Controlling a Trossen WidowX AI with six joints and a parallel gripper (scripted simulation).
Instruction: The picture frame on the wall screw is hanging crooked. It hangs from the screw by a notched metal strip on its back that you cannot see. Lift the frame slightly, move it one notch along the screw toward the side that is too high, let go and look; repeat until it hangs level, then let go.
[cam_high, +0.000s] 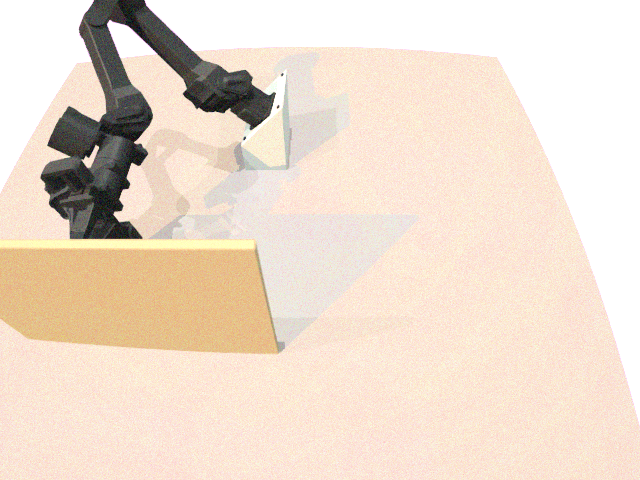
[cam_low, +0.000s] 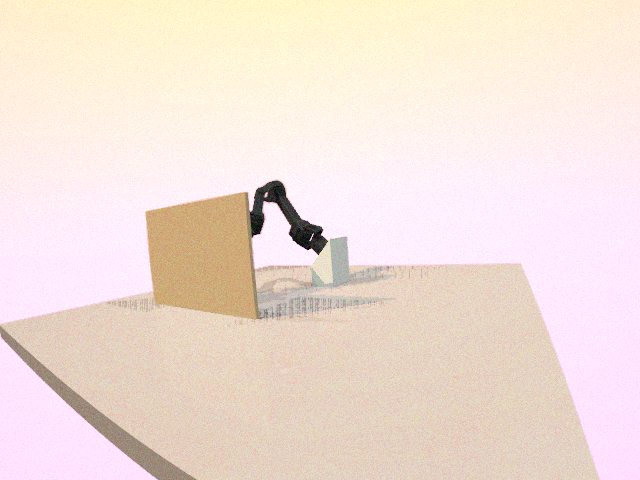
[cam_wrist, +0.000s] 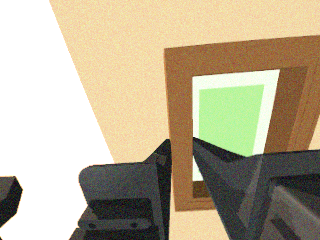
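The picture frame (cam_wrist: 240, 56), brown with a white mat and a green picture, is against the wall panel (cam_high: 144, 294) (cam_low: 201, 253) (cam_wrist: 107, 40) in the wrist view. Its top edge slopes up to the right there; from this slanted view I cannot tell how level it hangs. My gripper (cam_wrist: 182, 141) is shut on the frame's left side bar, with one finger outside and the other inside the opening. The fingers cover the lower part of the picture. The screw and the notched strip are hidden. In the top and exterior views the panel hides the frame and the fingertips.
The arm (cam_high: 165, 41) (cam_low: 286, 206) reaches from a pale wedge-shaped base (cam_high: 268, 144) (cam_low: 338, 260) to the far side of the upright panel. The panel stands on a pale table (cam_high: 465, 310) (cam_low: 413, 372). The panel's side edge runs left of the frame in the wrist view.
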